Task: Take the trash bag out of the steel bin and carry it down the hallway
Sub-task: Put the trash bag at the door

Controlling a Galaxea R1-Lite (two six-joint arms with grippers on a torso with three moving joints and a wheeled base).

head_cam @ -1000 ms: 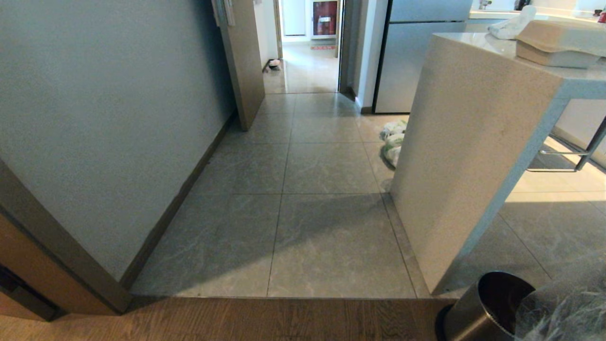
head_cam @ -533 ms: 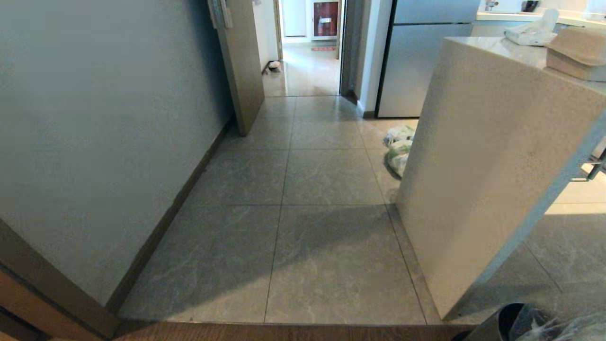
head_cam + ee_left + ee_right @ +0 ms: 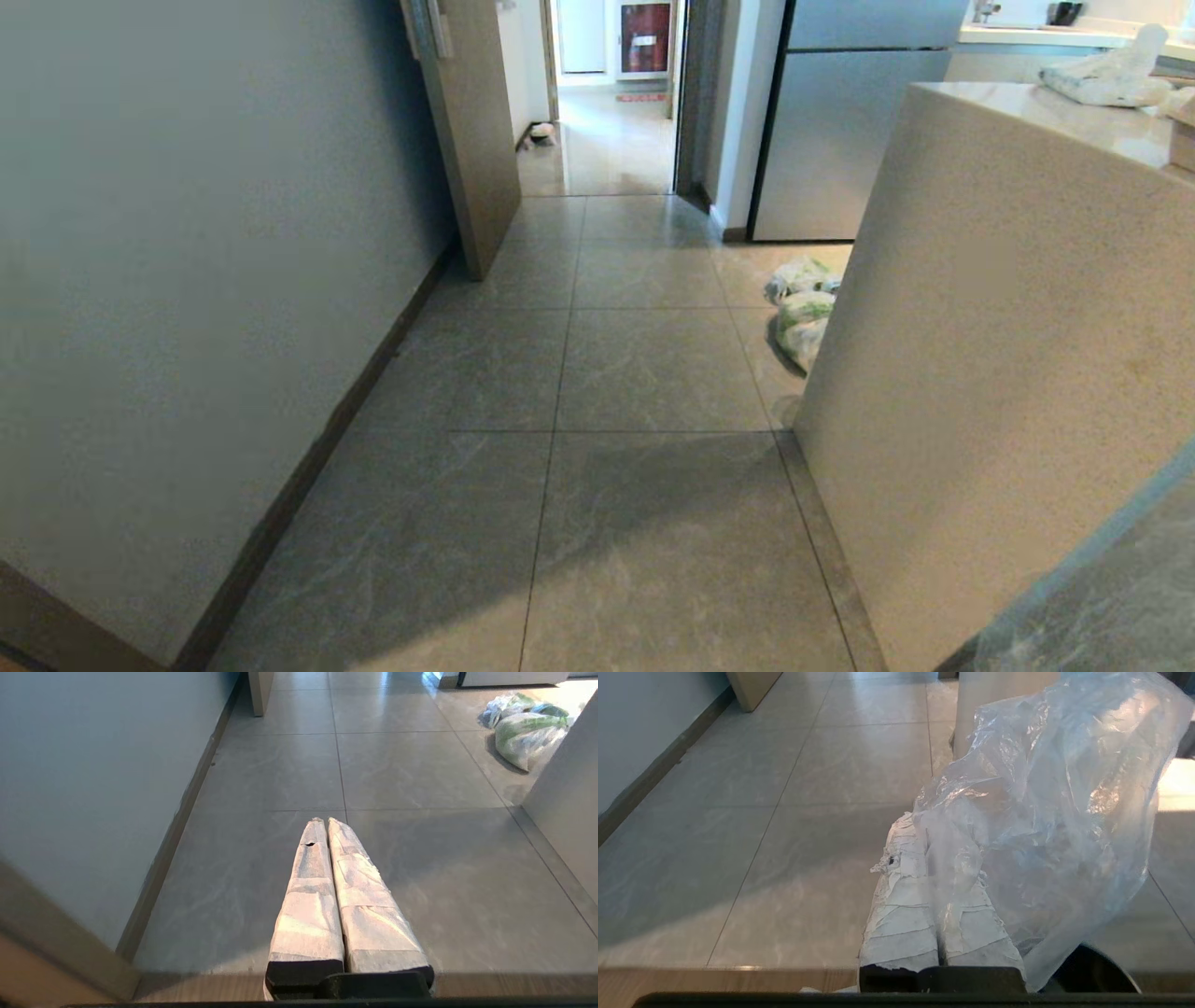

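The trash bag point(image 3: 1055, 812) is a thin clear crinkly film. My right gripper point(image 3: 922, 828) is shut on a fold of it, and the rest billows over the right finger. A corner of the film point(image 3: 1111, 597) shows at the head view's bottom right. Below the bag, a dark round rim point(image 3: 1101, 966) looks like the steel bin. My left gripper point(image 3: 322, 820) hangs low over the grey tiles, shut on nothing. The hallway point(image 3: 611, 140) runs on through the doorway ahead. Neither arm shows in the head view.
A pale stone counter point(image 3: 980, 327) stands close on the right, with white bags with green print point(image 3: 803, 313) on the floor at its far end. A grey wall point(image 3: 187, 280) with a dark baseboard lines the left. An open door point(image 3: 467, 140) and a fridge point(image 3: 840, 140) flank the doorway.
The whole head view has shifted: the camera has moved forward. The wooden floor strip, the steel bin and most of the bag have slid out at the bottom. The counter looms larger.
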